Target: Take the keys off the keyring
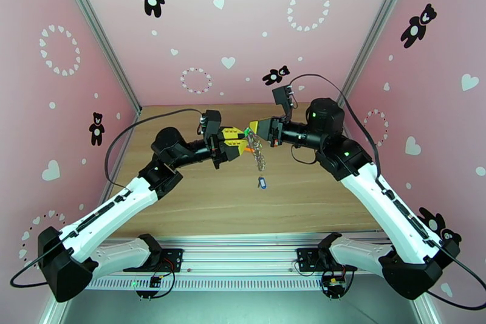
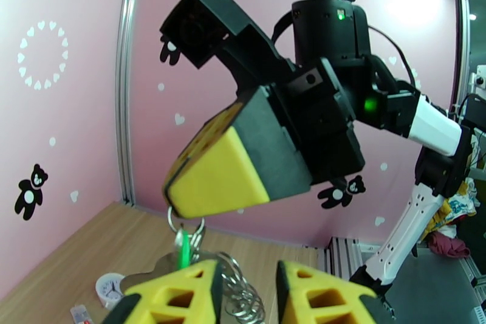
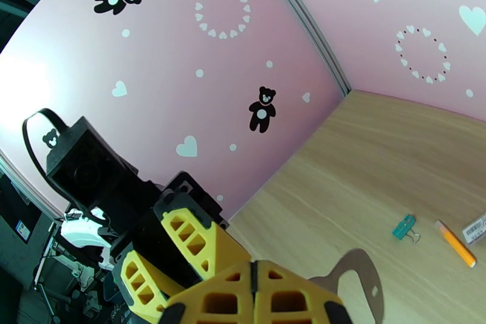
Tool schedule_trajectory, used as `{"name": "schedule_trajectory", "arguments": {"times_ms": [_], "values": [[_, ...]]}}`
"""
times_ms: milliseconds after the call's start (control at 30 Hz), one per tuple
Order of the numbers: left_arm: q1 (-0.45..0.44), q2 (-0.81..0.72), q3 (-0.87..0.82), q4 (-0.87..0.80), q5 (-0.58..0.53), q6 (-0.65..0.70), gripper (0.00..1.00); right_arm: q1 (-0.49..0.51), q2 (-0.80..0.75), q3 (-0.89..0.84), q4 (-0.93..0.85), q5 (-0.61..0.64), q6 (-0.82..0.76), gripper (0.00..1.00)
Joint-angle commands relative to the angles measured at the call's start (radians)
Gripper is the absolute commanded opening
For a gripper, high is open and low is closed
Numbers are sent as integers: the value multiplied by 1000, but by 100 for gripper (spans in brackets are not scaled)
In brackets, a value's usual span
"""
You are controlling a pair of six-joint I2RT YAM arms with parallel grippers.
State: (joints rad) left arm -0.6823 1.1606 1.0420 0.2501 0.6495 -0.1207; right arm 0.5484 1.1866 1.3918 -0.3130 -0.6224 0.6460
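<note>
Keyring (image 1: 259,155) hangs in mid-air over the middle of the table (image 1: 316,197), its top loop pinched in the closed right gripper (image 1: 251,127), which reaches in from the right. The green key (image 1: 248,132) dangles on the keyring just under that pinch. The blue key (image 1: 262,183) sits apart, just nearer than the chain's lower end. From the left, the left gripper (image 1: 243,141) holds its fingers narrowly parted just short of the ring's coils (image 2: 240,295).
</note>
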Motion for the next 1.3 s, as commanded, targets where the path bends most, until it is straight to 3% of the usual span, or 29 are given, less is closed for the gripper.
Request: {"name": "schedule_trajectory", "arguments": {"times_ms": [0, 133, 333, 800, 1100, 1267], "values": [[-5, 14, 61, -198, -10, 49, 26, 1, 0, 33, -18, 11, -8, 0], [-9, 37, 66, -185, 1, 30, 25, 1, 2, 25, -2, 17, 12, 0], [-22, 12, 18, -184, -140, 97, 28, 1, 4, 13, 21, 10, 26, 0], [-22, 88, 53, -20, -76, 78, 34, 1, -7, -56, 116, 4, 112, 0], [-26, 120, 41, 52, -179, 55, 35, 4, -22, -103, 181, 13, 163, 0], [-27, 123, 33, 86, -149, 64, 35, 4, -31, -105, 165, 32, 150, 0]]}}
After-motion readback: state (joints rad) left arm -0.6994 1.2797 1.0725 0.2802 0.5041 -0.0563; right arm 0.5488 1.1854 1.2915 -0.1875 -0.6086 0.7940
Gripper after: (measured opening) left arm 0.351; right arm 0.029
